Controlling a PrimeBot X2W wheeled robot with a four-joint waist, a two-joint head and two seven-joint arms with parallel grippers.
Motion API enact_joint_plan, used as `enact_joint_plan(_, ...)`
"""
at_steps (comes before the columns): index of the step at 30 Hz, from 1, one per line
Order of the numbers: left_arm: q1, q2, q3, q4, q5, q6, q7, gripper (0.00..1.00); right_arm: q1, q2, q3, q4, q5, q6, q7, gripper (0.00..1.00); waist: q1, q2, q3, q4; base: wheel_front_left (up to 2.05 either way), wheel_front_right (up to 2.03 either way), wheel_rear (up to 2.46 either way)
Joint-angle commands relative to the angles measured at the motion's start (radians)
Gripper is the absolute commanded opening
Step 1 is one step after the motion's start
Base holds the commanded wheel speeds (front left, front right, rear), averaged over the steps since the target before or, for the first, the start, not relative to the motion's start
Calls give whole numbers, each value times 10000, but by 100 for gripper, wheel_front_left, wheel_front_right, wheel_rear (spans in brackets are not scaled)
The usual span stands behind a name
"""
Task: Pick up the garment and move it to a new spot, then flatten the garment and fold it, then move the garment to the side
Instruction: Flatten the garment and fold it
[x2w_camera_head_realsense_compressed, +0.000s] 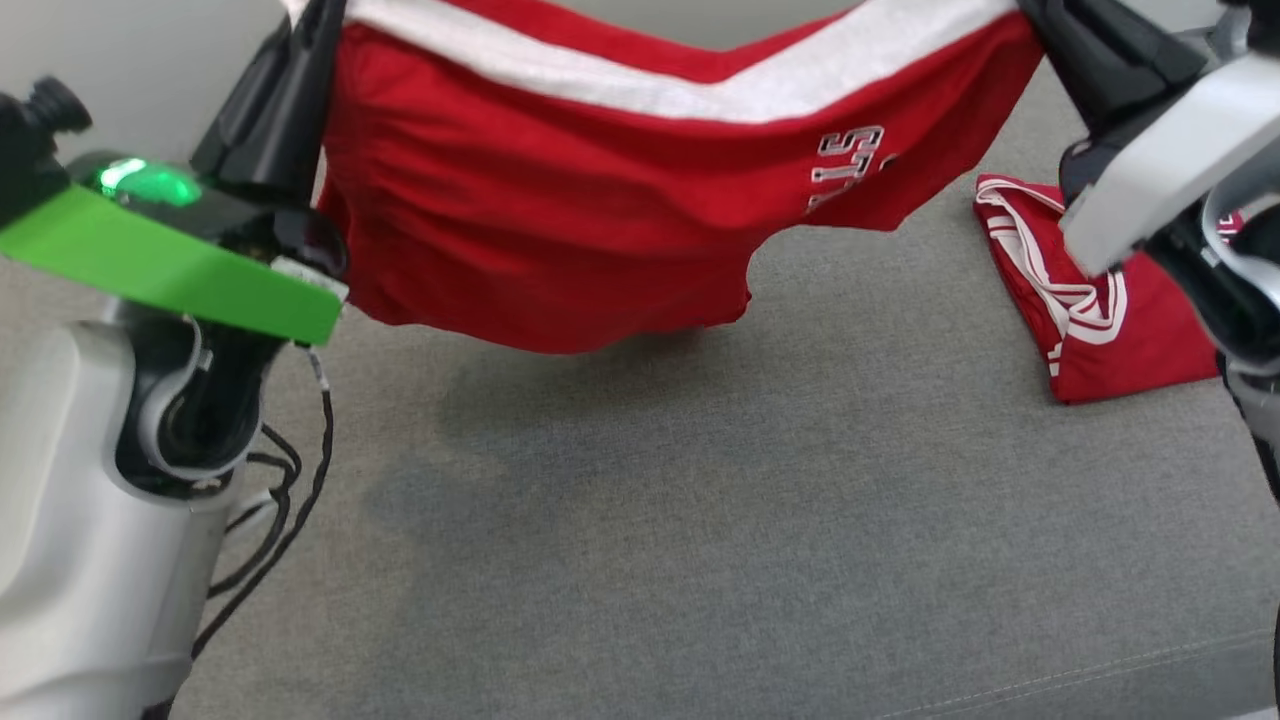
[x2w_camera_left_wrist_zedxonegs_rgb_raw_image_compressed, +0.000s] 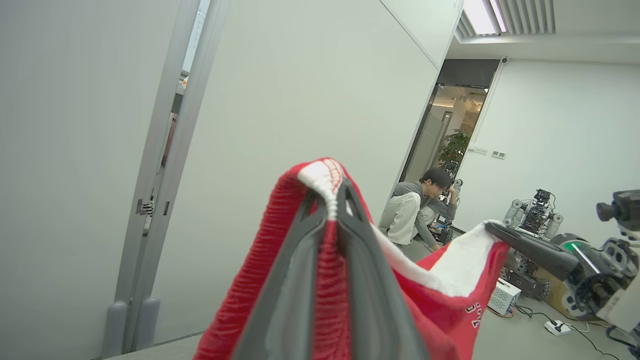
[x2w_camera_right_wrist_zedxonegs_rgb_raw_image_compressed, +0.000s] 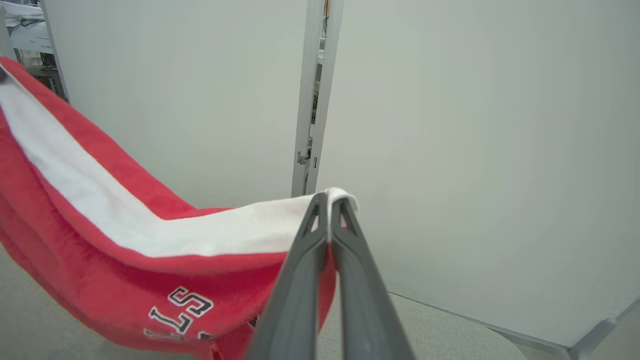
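The left hand (x2w_camera_left_wrist_zedxonegs_rgb_raw_image_compressed: 327, 195) at ten o'clock and right hand (x2w_camera_right_wrist_zedxonegs_rgb_raw_image_compressed: 327, 201) at two each gripped the white-banded edge of the red garment (x2w_camera_head_realsense_compressed: 560, 230), holding it slung above the grey cushion (x2w_camera_head_realsense_compressed: 700, 520); mid-carry, I judged, with lowering and spreading it flat toward six o'clock next

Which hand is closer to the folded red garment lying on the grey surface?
Right. The right hand is raised near the folded garment; the left hand grips the held garment at its opposite end.

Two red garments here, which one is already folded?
The red garment lying on the grey surface at the robot's right, folded small. The other garment, with the white band, hangs spread between the left gripper and right gripper.
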Motion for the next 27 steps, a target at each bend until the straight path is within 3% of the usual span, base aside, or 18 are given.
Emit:
enact_joint_plan(1, -439, 13, 25, 11, -109, -35, 160, 0, -499, -92, 152, 213, 127, -12, -60, 0, 1, 0, 326, -176, 0, 0, 0)
enact_joint_plan(8, -1915, -152, 139, 267, -403, 197, 716, 0, -2468, -210, 774, 1385, 250, -12, -121, 0, 1, 0, 1523, -474, 0, 0, 0)
enact_joint_plan(15, -4129, -178, 311, 919, 320, 437, 592, 0, -4647, 444, 861, 3299, -79, -14, -964, 0, 1, 0, 3911, -880, 0, 0, 0)
enact_joint_plan(21, -6495, -306, 532, 2035, 1245, 433, -318, 0, -6830, 1483, 9, 5186, -956, -12, -3135, 0, 1, 0, 5420, -1173, 0, 0, 0)
enact_joint_plan(27, -8184, -504, 601, 2858, 1774, 215, -1507, 0, -8401, 1989, -955, 6326, -1981, -14, -5360, 0, 1, 0, 5796, -1174, 0, 0, 0)
